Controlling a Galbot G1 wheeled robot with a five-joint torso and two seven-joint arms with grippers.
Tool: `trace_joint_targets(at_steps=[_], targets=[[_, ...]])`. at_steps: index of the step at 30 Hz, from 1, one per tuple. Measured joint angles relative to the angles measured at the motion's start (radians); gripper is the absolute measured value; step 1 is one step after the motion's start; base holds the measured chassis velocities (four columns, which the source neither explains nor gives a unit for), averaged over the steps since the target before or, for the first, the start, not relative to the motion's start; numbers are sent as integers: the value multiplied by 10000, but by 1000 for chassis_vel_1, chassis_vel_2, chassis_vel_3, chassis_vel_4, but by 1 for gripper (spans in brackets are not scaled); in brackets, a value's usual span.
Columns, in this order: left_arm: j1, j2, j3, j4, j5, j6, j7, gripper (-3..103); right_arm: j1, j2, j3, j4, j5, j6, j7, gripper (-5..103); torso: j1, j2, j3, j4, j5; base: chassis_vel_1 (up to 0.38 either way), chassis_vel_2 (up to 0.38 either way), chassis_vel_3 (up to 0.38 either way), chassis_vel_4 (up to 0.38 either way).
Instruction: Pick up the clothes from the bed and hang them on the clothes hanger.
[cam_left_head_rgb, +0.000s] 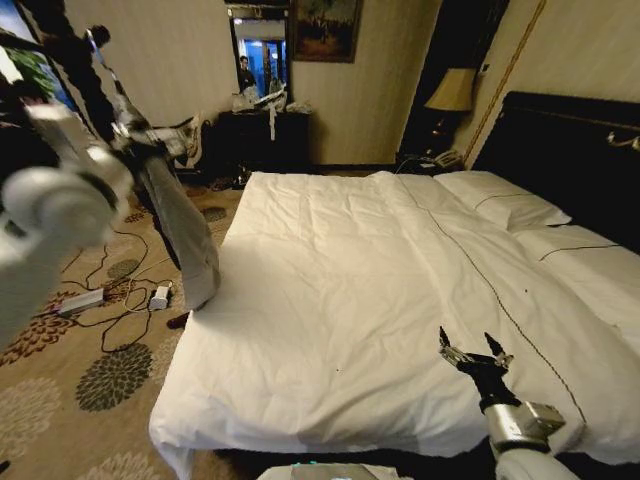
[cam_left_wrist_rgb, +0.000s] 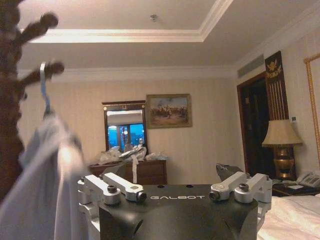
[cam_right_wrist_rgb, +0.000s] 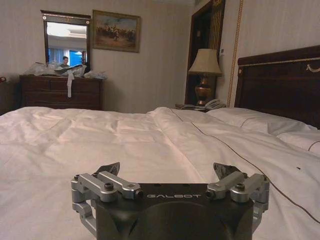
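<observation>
The light grey shirt (cam_left_head_rgb: 185, 225) already hangs clear of the bed (cam_left_head_rgb: 330, 290), draped on a hanger whose thin hook (cam_left_wrist_rgb: 44, 87) rides one peg of the dark wooden stand (cam_left_wrist_rgb: 12, 100), and that small purchase is the weak point. The left gripper (cam_left_wrist_rgb: 176, 192), fingers apart and empty, sits just beside the fabric, so any brush as the arm moves could drag the shirt or tip the hook off. The right gripper (cam_left_head_rgb: 475, 352) hovers low over the duvet, fingers apart.
</observation>
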Motion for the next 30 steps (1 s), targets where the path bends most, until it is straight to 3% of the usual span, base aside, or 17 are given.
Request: trace_joint_targets(at_steps=[1,3,5,7,8,10,11,15,16,20,21,25,30], targets=[[0,0,0,0,0,0,0,100,0,0,0,0,0,0,0,100,0,0,0,0,0,0,0,0,0],[1801,-576,-1036,-510,512,-208,4,100,0,0,0,0,0,0,-1,100,2,0,0,-1,1,0,0,0,0],[3831,-1252,-1909,-900,1604,-437,202,100,0,0,1,0,0,0,0,100,2,-1,0,-4,3,0,0,0,0],[4410,-1473,-2155,-967,1991,-528,320,100,0,0,1,0,0,0,0,100,2,-1,0,-5,1,0,0,0,0],[5841,-2080,-2718,-1091,2918,-757,626,100,0,0,0,0,0,0,-1,100,1,-1,1,0,0,0,0,0,0],[7721,-2947,-3415,-1277,3965,-1084,1084,100,0,0,0,0,0,0,-1,100,1,-1,0,3,-4,0,0,0,0],[7721,-2947,-3415,-1277,3965,-1084,1084,100,0,0,0,0,0,0,-1,100,1,-1,0,3,-4,0,0,0,0],[10265,-4925,-4390,-1891,5361,-1840,1960,100,0,0,0,1,0,0,-2,100,-1,0,-1,4,4,0,0,0,0],[10265,-4925,-4390,-1891,5361,-1840,1960,100,0,0,0,1,0,0,-2,100,-1,0,-1,4,4,0,0,0,0],[11551,-6185,-4756,-2330,6791,-2761,2722,100,0,0,0,1,0,0,-1,100,1,0,0,-3,4,0,0,0,0],[11551,-6185,-4756,-2330,6791,-2761,2722,100,0,0,0,1,0,0,-1,100,1,0,0,-3,4,0,0,0,0],[13006,-7569,-4743,-2706,7851,-3702,3343,100,1,0,0,1,0,0,-1,100,0,0,0,2,3,0,0,0,0],[13660,-8417,-4680,-2677,8655,-4299,3674,100,0,0,0,0,0,0,-2,100,0,0,0,1,5,0,0,0,0]])
